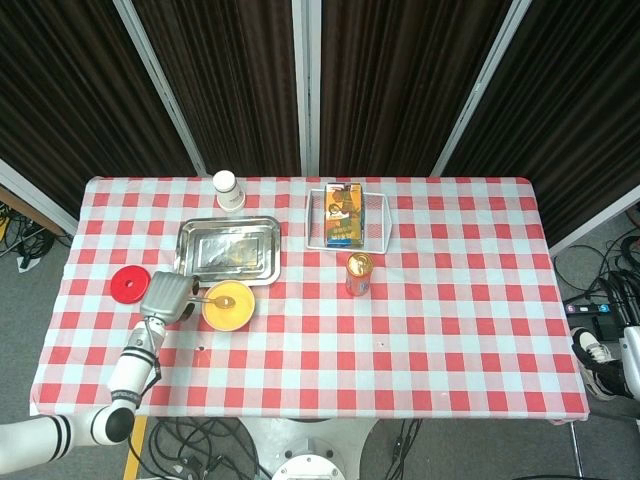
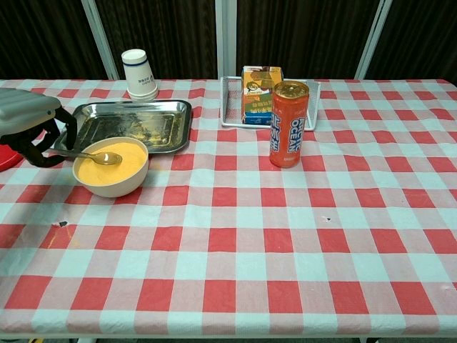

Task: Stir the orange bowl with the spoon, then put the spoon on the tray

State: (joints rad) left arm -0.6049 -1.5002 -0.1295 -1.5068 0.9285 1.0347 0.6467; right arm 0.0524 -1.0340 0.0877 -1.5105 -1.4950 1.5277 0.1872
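Note:
The orange bowl (image 1: pixel 227 306) (image 2: pixel 111 166) sits at the table's left, just in front of the metal tray (image 1: pixel 228 250) (image 2: pixel 130 125). My left hand (image 1: pixel 165 297) (image 2: pixel 32 125) is at the bowl's left side and holds the spoon (image 1: pixel 211 300) (image 2: pixel 91 156) by its handle. The spoon's scoop lies over the orange contents near the bowl's middle. The right hand shows at the right edge of the head view.
A red disc (image 1: pixel 128 284) lies left of my left hand. A white paper cup (image 1: pixel 228 190) (image 2: pixel 139 73) stands behind the tray. A wire basket (image 1: pixel 346 218) holding a carton (image 2: pixel 260 94) and an orange can (image 1: pixel 358 273) (image 2: pixel 288 123) are mid-table.

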